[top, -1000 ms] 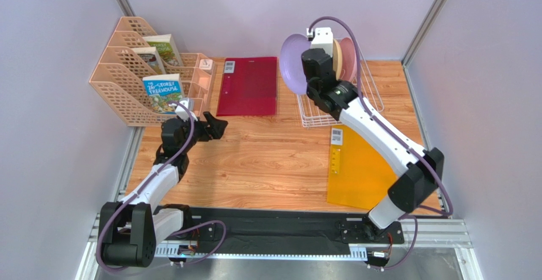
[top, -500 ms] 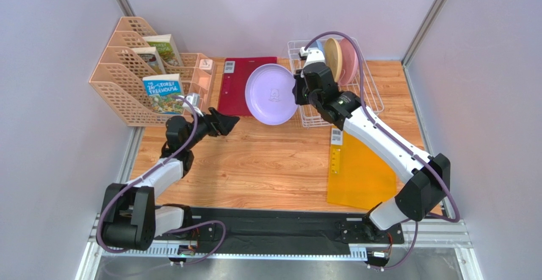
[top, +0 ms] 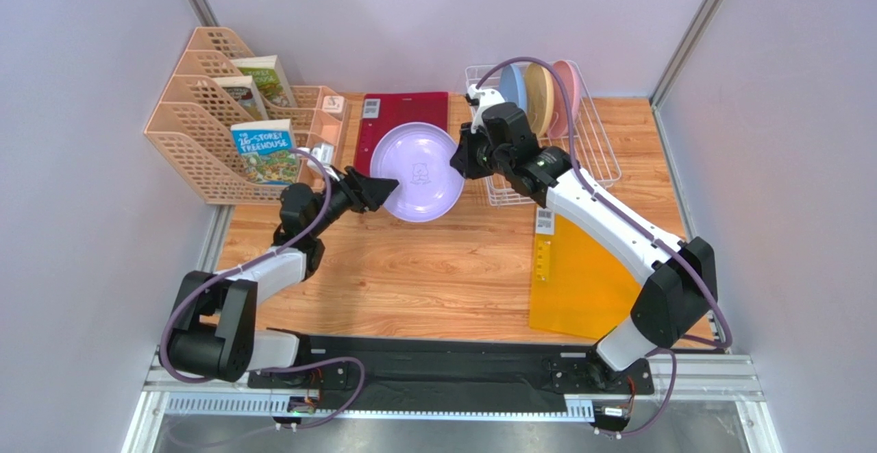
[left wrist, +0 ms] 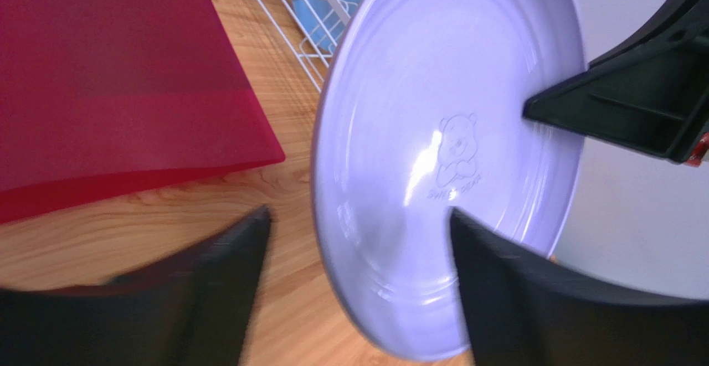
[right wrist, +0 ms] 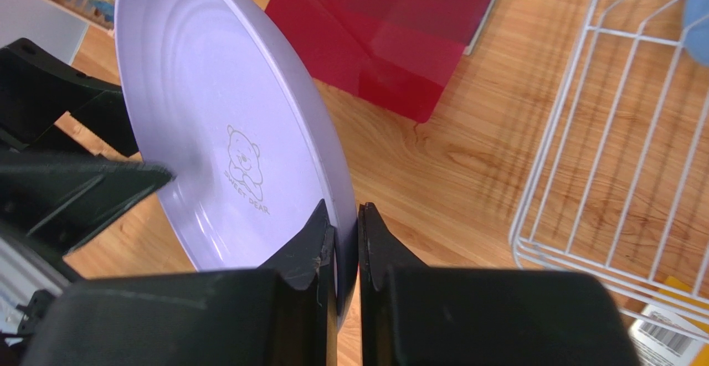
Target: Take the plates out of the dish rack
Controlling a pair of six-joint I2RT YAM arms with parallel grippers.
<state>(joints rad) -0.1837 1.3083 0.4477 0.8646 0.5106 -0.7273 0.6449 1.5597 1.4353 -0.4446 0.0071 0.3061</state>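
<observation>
- 1 lavender plate (top: 417, 172) is out of the rack (right wrist: 616, 133), tilted over the counter (top: 432, 258), by the red folder (top: 404, 114).
- My R pincer (right wrist: 345, 216) is pinching its rim.
- My L pincer (left wrist: 358, 216) is spread, 1 finger each side of the opp. rim; can't tell if touching.
- I count 3 plates upright in rack: blue (top: 513, 85), cream (top: 539, 91), pink (top: 564, 88).

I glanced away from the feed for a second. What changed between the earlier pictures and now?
The right tool, shut on the lavender plate, carried it left and down from above the dish rack to over the table. The left tool, open, reached toward it and now straddles its rim without gripping. The blue plate, cream plate and pink plate stayed in the rack.
</observation>
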